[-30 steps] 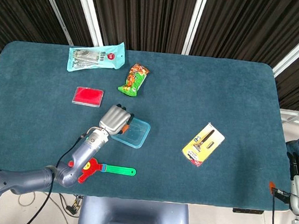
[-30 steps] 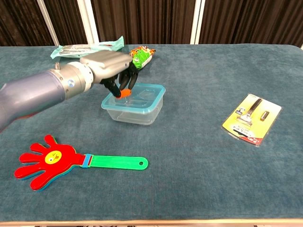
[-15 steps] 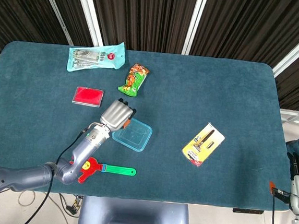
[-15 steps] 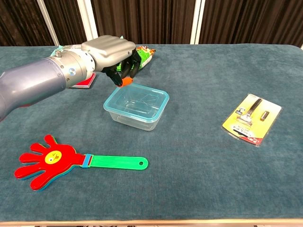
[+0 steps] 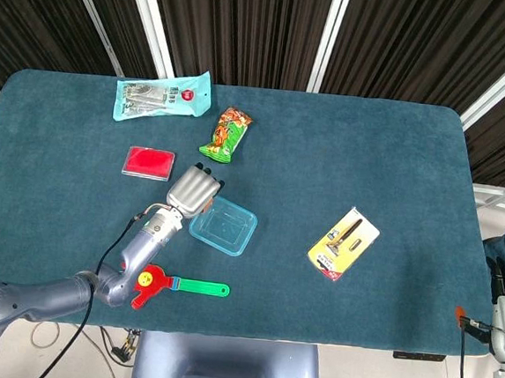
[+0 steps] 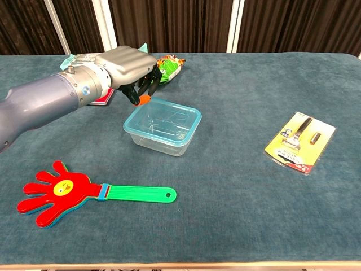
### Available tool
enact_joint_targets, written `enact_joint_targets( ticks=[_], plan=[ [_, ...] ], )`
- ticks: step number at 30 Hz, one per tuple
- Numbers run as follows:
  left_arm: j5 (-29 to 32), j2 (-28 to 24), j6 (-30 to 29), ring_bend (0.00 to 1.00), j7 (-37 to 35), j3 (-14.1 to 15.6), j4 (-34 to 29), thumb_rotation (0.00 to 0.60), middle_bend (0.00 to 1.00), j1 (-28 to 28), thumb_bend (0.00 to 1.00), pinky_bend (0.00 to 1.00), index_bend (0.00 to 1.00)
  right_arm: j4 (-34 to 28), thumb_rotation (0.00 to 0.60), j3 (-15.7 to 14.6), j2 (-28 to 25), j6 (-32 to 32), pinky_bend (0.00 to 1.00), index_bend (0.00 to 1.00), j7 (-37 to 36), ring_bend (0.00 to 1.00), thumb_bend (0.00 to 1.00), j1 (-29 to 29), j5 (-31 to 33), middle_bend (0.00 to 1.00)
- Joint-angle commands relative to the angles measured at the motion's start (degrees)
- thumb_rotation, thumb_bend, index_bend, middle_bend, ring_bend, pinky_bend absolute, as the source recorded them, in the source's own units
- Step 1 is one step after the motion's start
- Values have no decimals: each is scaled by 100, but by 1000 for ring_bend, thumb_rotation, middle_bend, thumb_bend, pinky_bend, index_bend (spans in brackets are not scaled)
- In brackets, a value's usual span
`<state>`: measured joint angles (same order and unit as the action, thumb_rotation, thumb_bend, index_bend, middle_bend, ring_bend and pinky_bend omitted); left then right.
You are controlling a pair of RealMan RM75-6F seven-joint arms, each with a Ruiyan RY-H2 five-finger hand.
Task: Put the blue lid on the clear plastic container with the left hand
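Note:
The clear plastic container (image 5: 223, 225) (image 6: 162, 127) stands at the table's middle left, with the blue-rimmed lid (image 6: 163, 116) lying flat on top of it. My left hand (image 5: 193, 190) (image 6: 127, 66) hovers just beyond the container's far-left corner and holds nothing. Its dark fingers (image 6: 144, 87) bend downward and hang close to the lid's edge without touching it. At the right edge of the head view, my pale right hand (image 5: 502, 283) shows beside the table; its fingers are hard to read.
A red and green hand clapper (image 6: 62, 192) lies near the front left. A carded razor pack (image 6: 299, 141) sits to the right. Behind the left hand are a red flat box (image 5: 149, 162), a green snack bag (image 5: 225, 134) and a teal packet (image 5: 162, 95).
My left hand has drawn back slightly off the lid toward the far left. The lidded container shifted slightly right and now stands free.

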<state>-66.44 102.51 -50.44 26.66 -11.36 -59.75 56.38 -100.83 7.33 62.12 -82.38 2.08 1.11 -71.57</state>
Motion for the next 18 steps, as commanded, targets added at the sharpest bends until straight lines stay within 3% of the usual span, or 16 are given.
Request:
enact_joint_targets(
  ticks=[1,18],
  plan=[
    [-52,58,30,449,-74,6,87,600,633,26,599,404,673,2,600,-1,1,1,0,0,-5,0,338,-3,4,14],
    [-231,344,174,449,-227,56,638,600,632,113,598,404,675,-15,600,5,-18,28,0,0,-22,0,338,2,30,14]
  ],
)
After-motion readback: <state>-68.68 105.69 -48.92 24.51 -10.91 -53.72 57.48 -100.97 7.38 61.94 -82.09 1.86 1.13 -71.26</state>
